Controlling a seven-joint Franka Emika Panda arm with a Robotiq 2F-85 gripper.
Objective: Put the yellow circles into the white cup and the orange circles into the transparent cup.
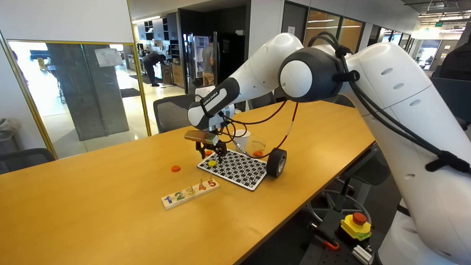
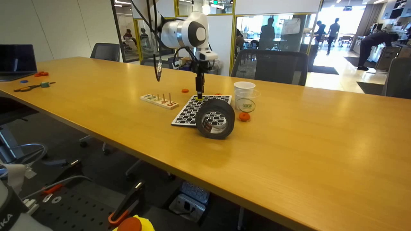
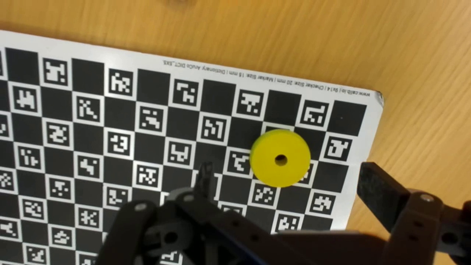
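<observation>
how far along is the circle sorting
Done: one orange circle, in the transparent cup; the white cup hides its bottom. In hand: the open gripper hovers at the yellow circle on the checkered board, not gripping. Left: place that one, plus two orange circles near the board.

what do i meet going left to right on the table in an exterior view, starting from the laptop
Laptop, numbered peg board, orange circle, yellow circle, another orange circle, white cup. Overlapping things left out.
</observation>
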